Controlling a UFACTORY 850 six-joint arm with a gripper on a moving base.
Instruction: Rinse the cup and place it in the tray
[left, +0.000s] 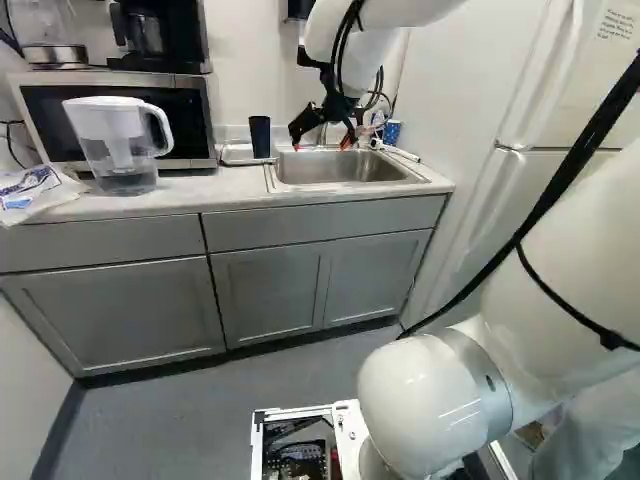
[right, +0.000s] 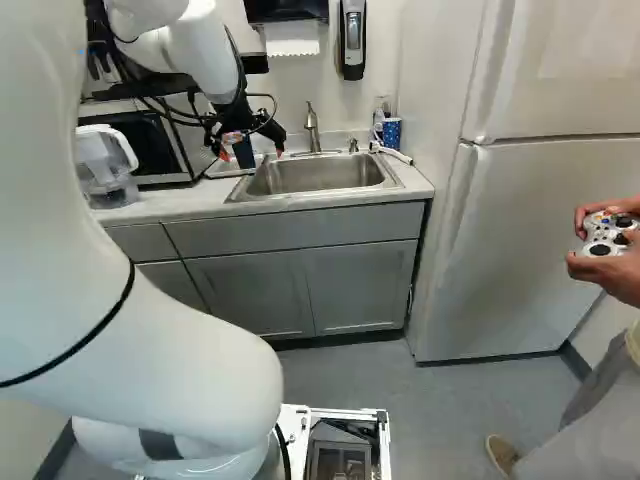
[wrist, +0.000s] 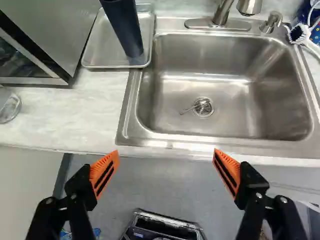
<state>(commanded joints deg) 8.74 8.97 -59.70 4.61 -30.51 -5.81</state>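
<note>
My gripper (left: 322, 125) is raised over the front edge of the counter by the sink (left: 345, 170). In the wrist view the gripper (wrist: 166, 162) stands wide open, nothing between its orange pads. Ahead of it lies the steel sink (wrist: 220, 90), with a small object at its drain. A dark blue cup (wrist: 124, 25) stands on the metal tray (wrist: 96, 50) beside the sink. The same cup (left: 260, 136) shows left of the gripper in the left base view. The faucet (wrist: 222, 12) is behind the basin.
A water pitcher (left: 120, 145) stands before the microwave (left: 180, 112). Right of the sink are a blue patterned cup (right: 391, 132) and a white brush (wrist: 300, 34). The refrigerator (right: 520, 220) rises to the right. A person's hands (right: 610, 265) hold a controller at the right base view's right.
</note>
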